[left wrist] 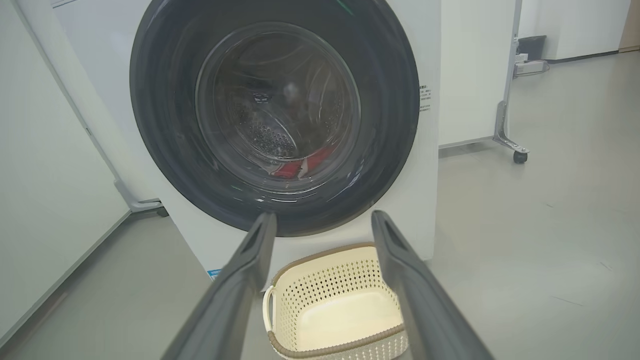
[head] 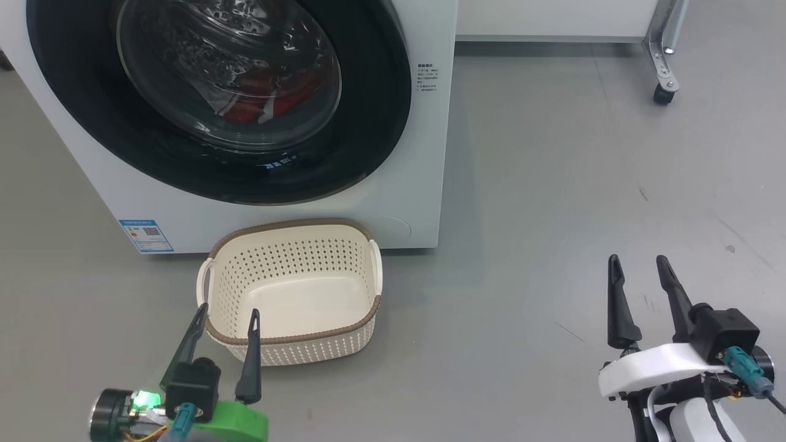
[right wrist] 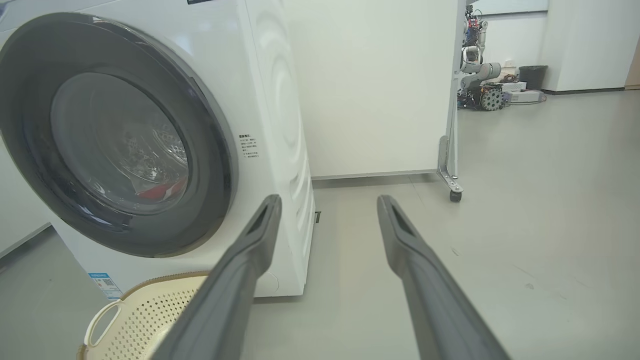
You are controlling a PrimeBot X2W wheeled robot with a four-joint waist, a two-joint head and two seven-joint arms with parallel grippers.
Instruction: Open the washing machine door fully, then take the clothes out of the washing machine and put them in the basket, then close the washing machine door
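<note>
The white washing machine [head: 424, 153] stands at the upper left with its round black-ringed door [head: 374, 123] shut flat against the front. Red clothes [head: 270, 98] show through the glass, low in the drum, also as clothes [left wrist: 305, 165] and clothes [right wrist: 160, 191]. On the floor before the machine sits the cream basket [head: 295, 245], nothing in it. My left gripper [head: 228, 312] is open, its tips over the basket's near rim. My right gripper [head: 638, 263] is open above bare floor, well right of the basket. The basket [left wrist: 320, 295] lies beyond my left fingers.
A white panel on a castor leg [head: 663, 80] stands at the back right. A blue QR sticker [head: 146, 236] marks the machine's lower left front. Grey floor spreads wide to the right. Another robot and a bin [right wrist: 532, 76] stand far off.
</note>
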